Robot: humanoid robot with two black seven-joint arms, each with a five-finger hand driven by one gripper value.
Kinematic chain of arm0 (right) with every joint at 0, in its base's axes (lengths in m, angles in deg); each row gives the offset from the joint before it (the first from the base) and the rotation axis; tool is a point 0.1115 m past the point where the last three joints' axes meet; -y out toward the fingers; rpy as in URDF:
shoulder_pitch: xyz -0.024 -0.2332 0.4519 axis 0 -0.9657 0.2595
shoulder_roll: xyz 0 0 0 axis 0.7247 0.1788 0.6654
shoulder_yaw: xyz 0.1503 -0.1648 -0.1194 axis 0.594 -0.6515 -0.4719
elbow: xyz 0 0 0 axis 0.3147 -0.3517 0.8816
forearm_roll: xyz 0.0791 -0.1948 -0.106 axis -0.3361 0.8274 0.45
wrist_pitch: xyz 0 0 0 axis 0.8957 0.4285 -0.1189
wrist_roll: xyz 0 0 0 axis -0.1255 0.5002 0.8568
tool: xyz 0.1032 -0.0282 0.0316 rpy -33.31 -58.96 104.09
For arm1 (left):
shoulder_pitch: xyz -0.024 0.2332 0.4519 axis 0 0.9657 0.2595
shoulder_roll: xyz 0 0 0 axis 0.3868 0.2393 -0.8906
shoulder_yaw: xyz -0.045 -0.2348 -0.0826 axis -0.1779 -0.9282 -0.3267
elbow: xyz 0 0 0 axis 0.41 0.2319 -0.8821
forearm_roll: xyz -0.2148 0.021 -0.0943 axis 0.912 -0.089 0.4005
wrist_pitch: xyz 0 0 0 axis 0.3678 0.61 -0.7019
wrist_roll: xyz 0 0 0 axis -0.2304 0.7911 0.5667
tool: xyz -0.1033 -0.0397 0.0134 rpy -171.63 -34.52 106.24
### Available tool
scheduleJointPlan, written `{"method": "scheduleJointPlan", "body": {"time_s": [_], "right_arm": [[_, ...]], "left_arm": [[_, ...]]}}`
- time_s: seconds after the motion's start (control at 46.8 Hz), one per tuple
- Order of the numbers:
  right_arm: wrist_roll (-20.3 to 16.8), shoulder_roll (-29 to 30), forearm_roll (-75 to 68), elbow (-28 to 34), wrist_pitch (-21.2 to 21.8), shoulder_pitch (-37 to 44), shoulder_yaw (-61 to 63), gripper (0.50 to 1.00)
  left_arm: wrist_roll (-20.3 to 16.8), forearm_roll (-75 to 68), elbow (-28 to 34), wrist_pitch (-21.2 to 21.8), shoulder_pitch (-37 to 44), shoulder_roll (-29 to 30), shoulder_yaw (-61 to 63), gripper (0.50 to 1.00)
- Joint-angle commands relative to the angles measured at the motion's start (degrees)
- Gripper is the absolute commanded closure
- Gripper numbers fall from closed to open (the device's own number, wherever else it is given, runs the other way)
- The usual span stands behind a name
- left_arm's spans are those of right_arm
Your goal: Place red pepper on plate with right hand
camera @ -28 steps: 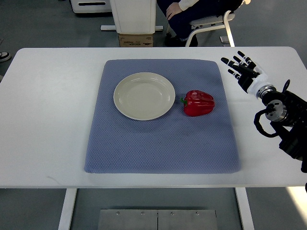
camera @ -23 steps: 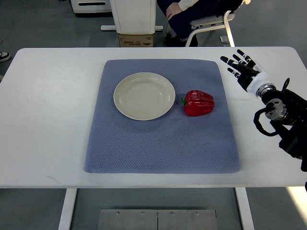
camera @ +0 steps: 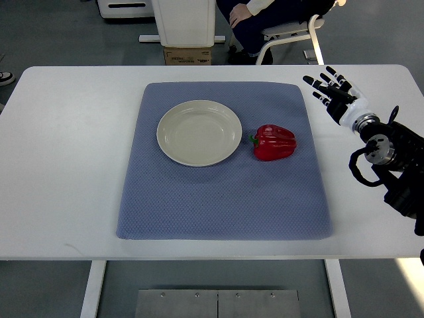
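Observation:
A red bell pepper [camera: 274,142] with a short green stem lies on its side on the blue mat [camera: 222,199], just right of a round cream plate [camera: 199,132]. The plate holds nothing. My right hand [camera: 329,91] hovers over the white table beyond the mat's right edge, up and to the right of the pepper, with its fingers spread open and nothing in them. Its black arm runs off toward the lower right. No left arm shows.
The white table [camera: 66,165] surrounds the mat. Behind the far edge a person sits on a white chair [camera: 285,33], beside a white cabinet base and a cardboard box [camera: 187,56].
The right hand has barely moved. Pepper and plate have not moved.

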State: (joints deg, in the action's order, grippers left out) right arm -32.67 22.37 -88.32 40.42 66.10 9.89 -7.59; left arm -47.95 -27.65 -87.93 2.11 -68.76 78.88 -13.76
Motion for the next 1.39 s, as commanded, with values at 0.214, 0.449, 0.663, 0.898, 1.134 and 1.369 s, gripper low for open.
{"method": "scheduleJointPlan", "body": {"time_s": [0.214, 0.449, 0.663, 0.898, 1.134, 1.369], "right_arm": [[1.26, -0.18, 0.00, -0.01, 0.00, -0.01, 0.00, 0.500], [1.26, -0.10, 0.00, -0.01, 0.00, 0.08, 0.00, 0.500], [1.26, -0.18, 0.00, -0.01, 0.00, 0.08, 0.00, 0.500], [1.44, -0.36, 0.00, -0.09, 0.00, 0.08, 0.00, 0.500], [1.53, -0.36, 0.00, -0.09, 0.00, 0.87, 0.00, 0.500], [1.62, -0.36, 0.00, -0.01, 0.00, 1.31, 0.00, 0.500]], "left_arm": [[0.00, 0.01, -0.03, 0.00, 0.29, 0.00, 0.06, 0.500], [0.00, 0.01, -0.03, 0.00, 0.29, 0.00, 0.06, 0.500], [0.00, 0.01, -0.03, 0.00, 0.29, 0.00, 0.06, 0.500], [0.00, 0.01, -0.03, 0.00, 0.29, 0.00, 0.06, 0.500], [0.00, 0.01, -0.03, 0.00, 0.29, 0.00, 0.06, 0.500], [0.00, 0.01, -0.03, 0.00, 0.29, 0.00, 0.06, 0.500]]}}
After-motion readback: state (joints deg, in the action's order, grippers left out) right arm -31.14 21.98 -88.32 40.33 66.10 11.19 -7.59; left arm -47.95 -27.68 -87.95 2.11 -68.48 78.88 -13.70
